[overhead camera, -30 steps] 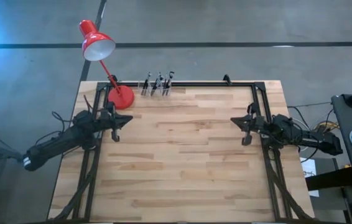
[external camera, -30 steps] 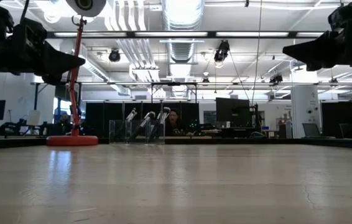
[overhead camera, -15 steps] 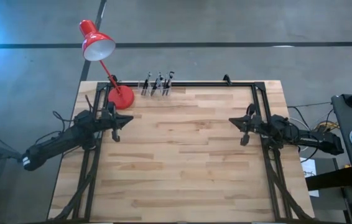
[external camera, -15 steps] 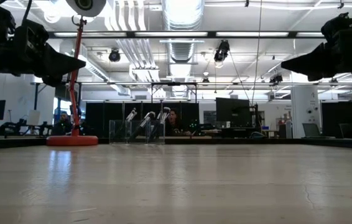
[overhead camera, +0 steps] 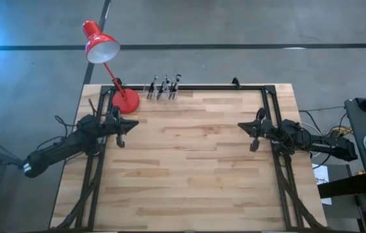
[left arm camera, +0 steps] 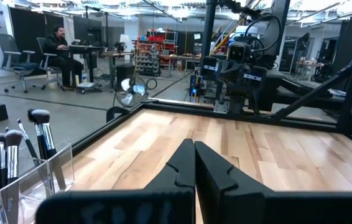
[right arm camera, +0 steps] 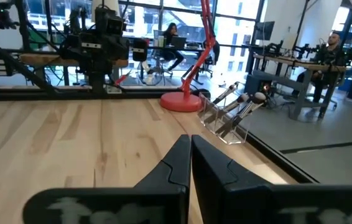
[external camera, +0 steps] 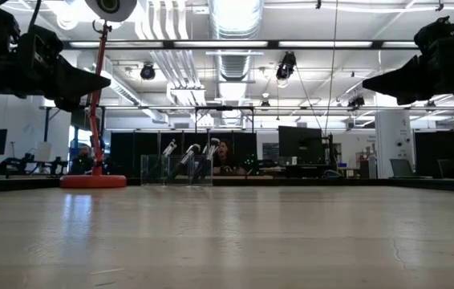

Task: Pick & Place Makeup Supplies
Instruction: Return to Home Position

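1. Makeup brushes (overhead camera: 163, 85) stand handles-down, slightly tilted, in the transparent organizer (overhead camera: 161, 95) at the table's far edge, just beside the red desk lamp (overhead camera: 126, 100).
2. Left gripper (overhead camera: 131, 125): fingers pressed together, empty. Brushes at its 1 o'clock; the nearer arm.
3. Right gripper (overhead camera: 242, 126): pressed together, empty. Brushes at 10 o'clock, well apart.

Brushes (overhead camera: 163, 87): from above, too small for us to count; they stand off to one side of the left claw (left arm camera: 194, 146).
Organizer (left arm camera: 58, 163): close beside the left claw, cut off by the picture's edge, so we cannot see its base.
Lamp (external camera: 95, 112): at table height, the shade is clipped above the left claw.
Right claw (external camera: 367, 80): at table height, we lose its arm past the edge.
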